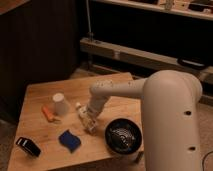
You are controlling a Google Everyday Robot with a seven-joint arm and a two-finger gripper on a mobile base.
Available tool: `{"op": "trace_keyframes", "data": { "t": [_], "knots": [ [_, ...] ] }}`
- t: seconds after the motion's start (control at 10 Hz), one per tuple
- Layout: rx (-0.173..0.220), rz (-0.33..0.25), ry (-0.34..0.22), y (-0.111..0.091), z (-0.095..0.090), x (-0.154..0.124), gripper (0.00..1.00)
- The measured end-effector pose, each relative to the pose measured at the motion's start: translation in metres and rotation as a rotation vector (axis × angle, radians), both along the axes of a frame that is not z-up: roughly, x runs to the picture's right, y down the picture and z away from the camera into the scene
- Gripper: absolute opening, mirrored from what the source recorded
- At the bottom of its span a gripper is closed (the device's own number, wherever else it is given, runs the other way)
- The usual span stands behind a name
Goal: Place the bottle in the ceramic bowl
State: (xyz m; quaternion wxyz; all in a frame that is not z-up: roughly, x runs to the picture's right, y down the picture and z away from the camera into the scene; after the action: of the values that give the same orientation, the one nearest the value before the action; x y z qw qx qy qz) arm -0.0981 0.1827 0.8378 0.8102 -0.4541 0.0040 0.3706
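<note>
The bottle lies on the bench at your gripper, jaws' state unclear, left of the ceramic bowl; a weak grasp could drop it short.

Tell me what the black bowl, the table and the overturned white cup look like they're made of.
Black bowl: likely glazed ceramic, its ringed inside glinting. Table: pale wood, matte. White cup: probably paper, dull, no glints. The gripper is between cup and bowl, by the bottle.

The wooden tabletop is carrying a white paper cup, orange object, blue sponge, black device and black ceramic bowl; the pincer is hanging just above the wood, left of the bowl.
</note>
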Motion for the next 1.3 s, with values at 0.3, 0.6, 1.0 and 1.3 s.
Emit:
{"op": "trace_keyframes", "data": {
  "t": [0.3, 0.6, 1.0, 1.3],
  "knots": [
    [-0.024, 0.027, -0.021, -0.018, -0.017, 0.006, 0.00],
    [-0.047, 0.079, -0.062, -0.043, -0.057, 0.037, 0.00],
    [-0.102, 0.067, -0.041, -0.023, -0.109, 0.126, 0.00],
    [-0.111, 0.064, 0.019, -0.002, -0.130, 0.178, 0.06]
  ]
}}
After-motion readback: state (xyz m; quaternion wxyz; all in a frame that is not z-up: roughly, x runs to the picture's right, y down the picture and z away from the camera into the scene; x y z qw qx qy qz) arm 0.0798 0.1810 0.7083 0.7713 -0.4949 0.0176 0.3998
